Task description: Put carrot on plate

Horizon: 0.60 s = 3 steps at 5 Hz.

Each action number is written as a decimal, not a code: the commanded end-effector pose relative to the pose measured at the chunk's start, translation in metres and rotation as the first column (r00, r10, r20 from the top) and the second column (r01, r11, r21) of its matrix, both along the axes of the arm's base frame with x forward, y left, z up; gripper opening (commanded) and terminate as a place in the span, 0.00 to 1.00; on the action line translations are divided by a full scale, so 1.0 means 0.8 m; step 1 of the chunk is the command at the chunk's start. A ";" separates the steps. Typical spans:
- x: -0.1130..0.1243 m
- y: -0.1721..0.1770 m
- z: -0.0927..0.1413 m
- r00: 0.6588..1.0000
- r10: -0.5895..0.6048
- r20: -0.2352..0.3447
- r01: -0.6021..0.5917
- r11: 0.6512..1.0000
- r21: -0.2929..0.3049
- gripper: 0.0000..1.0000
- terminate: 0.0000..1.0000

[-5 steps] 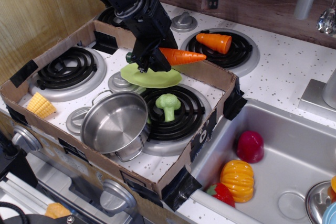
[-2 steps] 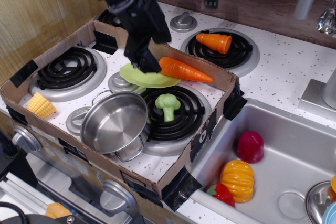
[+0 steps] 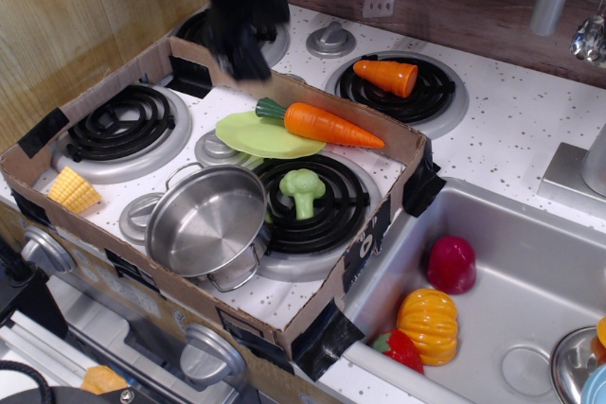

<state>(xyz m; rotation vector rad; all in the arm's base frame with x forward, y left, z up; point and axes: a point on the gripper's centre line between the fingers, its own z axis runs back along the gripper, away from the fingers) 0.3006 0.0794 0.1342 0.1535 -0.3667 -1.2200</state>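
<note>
The carrot [image 3: 327,124] is long and orange with a dark green stem end. It lies with its stem end on the back right part of the lime-green plate [image 3: 256,136] and its tip pointing right toward the cardboard rim. My gripper [image 3: 248,61] is a blurred black shape above and behind the plate, clear of the carrot. Its fingers are too blurred to read.
A steel pot [image 3: 208,222] stands in front of the plate. A green broccoli [image 3: 301,188] lies on the front burner. A stubby orange cone [image 3: 388,75] sits on the back right burner. A corn piece [image 3: 74,189] lies at left. A cardboard wall [image 3: 374,144] rings the stove. A sink [image 3: 492,281] with toy food is at right.
My gripper has let go of the carrot and risen up and back from the plate. The carrot has dropped to rest across the plate's back edge, its green end now showing.
</note>
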 end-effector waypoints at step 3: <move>-0.025 -0.015 0.099 0.929 0.361 -0.081 -0.366 0.929 -0.053 1.00 1.00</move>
